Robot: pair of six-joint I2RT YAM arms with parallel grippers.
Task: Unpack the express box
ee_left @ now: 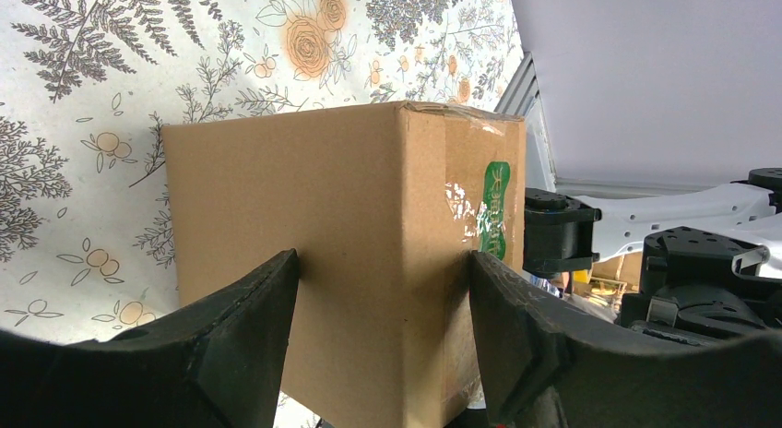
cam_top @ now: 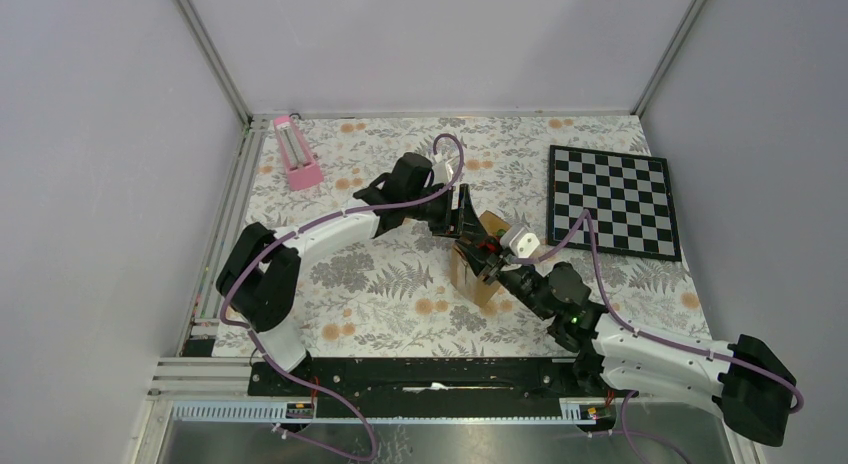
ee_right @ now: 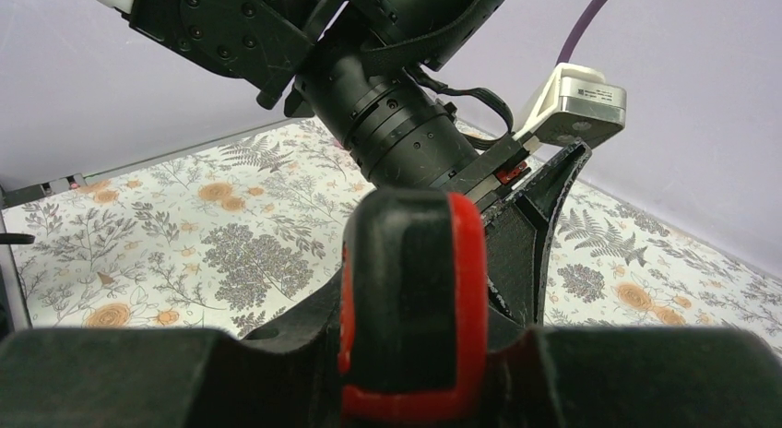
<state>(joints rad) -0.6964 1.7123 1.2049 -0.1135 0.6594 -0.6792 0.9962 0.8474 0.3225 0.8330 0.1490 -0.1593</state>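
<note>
**Express box (ee_left: pixel 295 188) sits mid-table between the two grippers**

In the top view the small brown carton stands on the floral tablecloth (cam_top: pixel 380 304) just right of the frame's centre, with both arms reaching in to it. The left gripper (ee_left: pixel 384 262) comes from the upper left and the right gripper (cam_top: pixel 497 272) from the lower right.

The left wrist view fills with the box. One vertical corner edge faces the camera, and a strip of clear tape and a green mark (ee_left: pixel 496 209) show on the face right of that edge. The left gripper's black fingers (ee_left: pixel 249 326) stand wide apart, low in the frame, with the box's corner in the gap between them. Whether they press on the cardboard cannot be told.

The right wrist view looks past a black block with a red rim (ee_right: pixel 410 299) at bottom centre, toward the left arm's wrist in the upper middle. The right gripper is nearly together.

A black-and-white chessboard (cam_top: pixel 612 199) lies at the right of the top view, well apart from the box. A pink metronome (cam_top: pixel 296 152) stands at the upper left.
</note>
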